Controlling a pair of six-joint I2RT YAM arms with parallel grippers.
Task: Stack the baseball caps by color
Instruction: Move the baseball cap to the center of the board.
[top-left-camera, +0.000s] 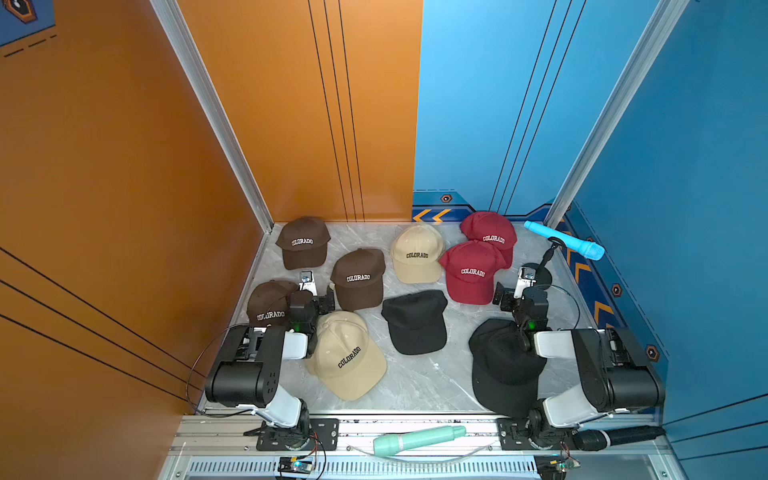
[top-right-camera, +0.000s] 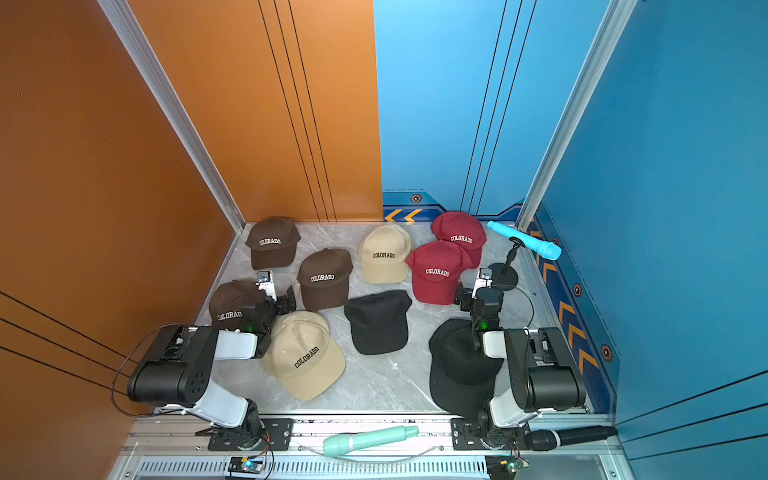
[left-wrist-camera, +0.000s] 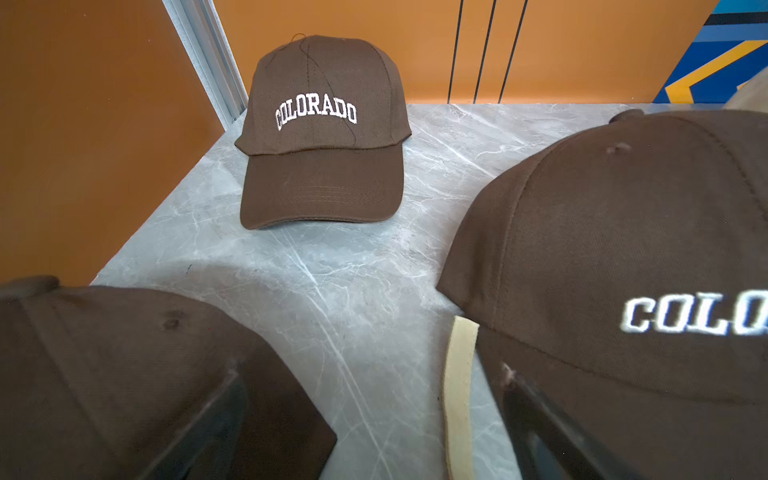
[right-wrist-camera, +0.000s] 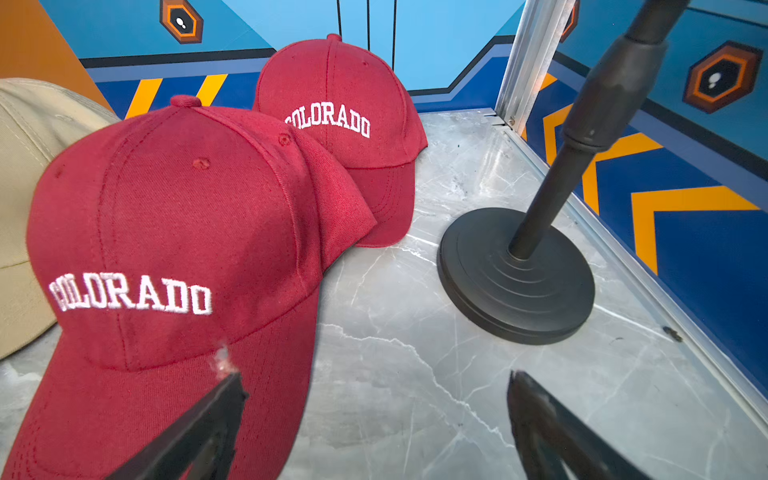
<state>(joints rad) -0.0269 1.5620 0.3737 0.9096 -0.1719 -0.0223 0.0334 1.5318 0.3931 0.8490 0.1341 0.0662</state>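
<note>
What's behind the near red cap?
A second red cap, facing the same way. The near red cap hides part of its brim and one side of its crown. Whether that brim lies under the near cap or only touches it cannot be told.

Lab booth: printed panels (top-left-camera: 478, 104), aluminium frame (top-left-camera: 218, 124)
</note>
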